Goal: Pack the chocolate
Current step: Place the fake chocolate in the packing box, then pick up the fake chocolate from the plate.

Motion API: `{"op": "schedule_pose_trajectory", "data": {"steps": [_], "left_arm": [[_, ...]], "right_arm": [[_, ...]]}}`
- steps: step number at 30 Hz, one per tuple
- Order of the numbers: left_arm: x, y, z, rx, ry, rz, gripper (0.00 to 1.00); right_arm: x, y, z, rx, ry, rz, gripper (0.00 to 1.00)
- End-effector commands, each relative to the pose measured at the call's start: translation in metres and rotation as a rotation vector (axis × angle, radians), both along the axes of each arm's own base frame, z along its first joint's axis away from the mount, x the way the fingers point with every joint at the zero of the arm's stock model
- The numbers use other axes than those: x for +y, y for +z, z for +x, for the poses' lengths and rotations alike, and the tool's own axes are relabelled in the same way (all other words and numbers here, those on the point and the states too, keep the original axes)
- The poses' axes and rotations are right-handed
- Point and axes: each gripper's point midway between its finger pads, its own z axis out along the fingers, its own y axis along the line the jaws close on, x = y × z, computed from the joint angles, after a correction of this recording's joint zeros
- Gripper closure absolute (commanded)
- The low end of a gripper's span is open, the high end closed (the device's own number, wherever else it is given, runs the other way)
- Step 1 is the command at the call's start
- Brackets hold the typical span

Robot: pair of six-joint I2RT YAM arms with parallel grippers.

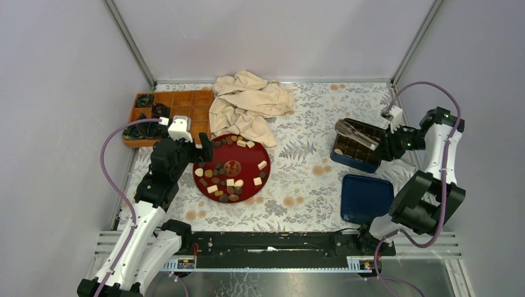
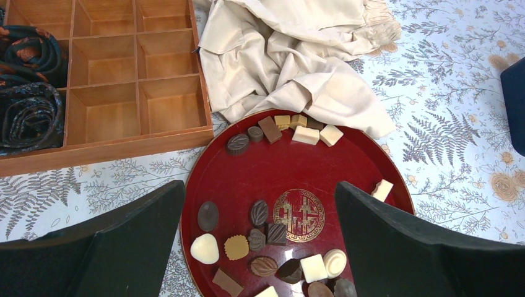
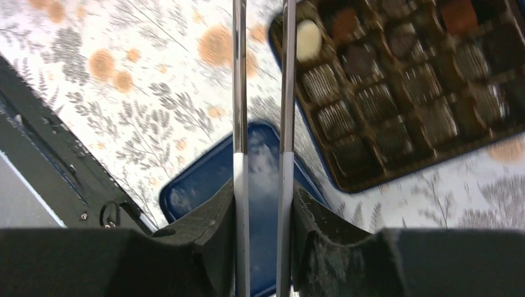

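Note:
The chocolate (image 1: 226, 182) lies as several dark, light brown and white pieces on a round red plate (image 1: 247, 162). My left gripper (image 1: 197, 148) hovers over the plate's left edge. It is open, and between its fingers lie the chocolate pieces (image 2: 277, 233) on the red plate (image 2: 272, 167). My right gripper (image 1: 387, 145) is partly open around metal tongs (image 1: 355, 133), whose tips reach over the blue box (image 1: 356, 151). In the right wrist view the gripper (image 3: 263, 193) holds the tongs (image 3: 240, 93). The box's brown tray (image 3: 402, 93) holds a white piece (image 3: 308, 39) and a few dark ones.
The blue lid (image 1: 366, 198) lies near the front right, under the tongs (image 3: 204, 182) in the wrist view. A crumpled beige cloth (image 1: 247, 102) overlaps the plate's far rim. A wooden compartment box (image 1: 186, 105) with dark rolled fabric (image 2: 28, 93) stands back left.

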Motion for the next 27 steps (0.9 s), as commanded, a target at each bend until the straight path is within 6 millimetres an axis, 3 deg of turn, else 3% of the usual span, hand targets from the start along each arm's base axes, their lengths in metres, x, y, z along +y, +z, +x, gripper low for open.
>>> {"op": "schedule_pose_trajectory", "data": {"steps": [1, 8, 15, 27], "left_arm": [[0.001, 0.008, 0.006, -0.044, 0.001, -0.003, 0.02], [0.001, 0.007, 0.006, -0.04, 0.003, 0.0, 0.02], [0.002, 0.006, 0.006, -0.039, 0.01, 0.003, 0.02], [0.003, 0.007, 0.006, -0.043, 0.012, 0.003, 0.02]], "right_arm": [[0.058, 0.044, 0.002, -0.185, 0.181, 0.112, 0.63], [0.136, 0.051, 0.01, -0.258, 0.367, 0.135, 0.63], [0.21, 0.032, 0.005, -0.249, 0.558, 0.016, 0.64], [0.288, -0.016, -0.013, -0.226, 0.8, -0.269, 0.63]]}}
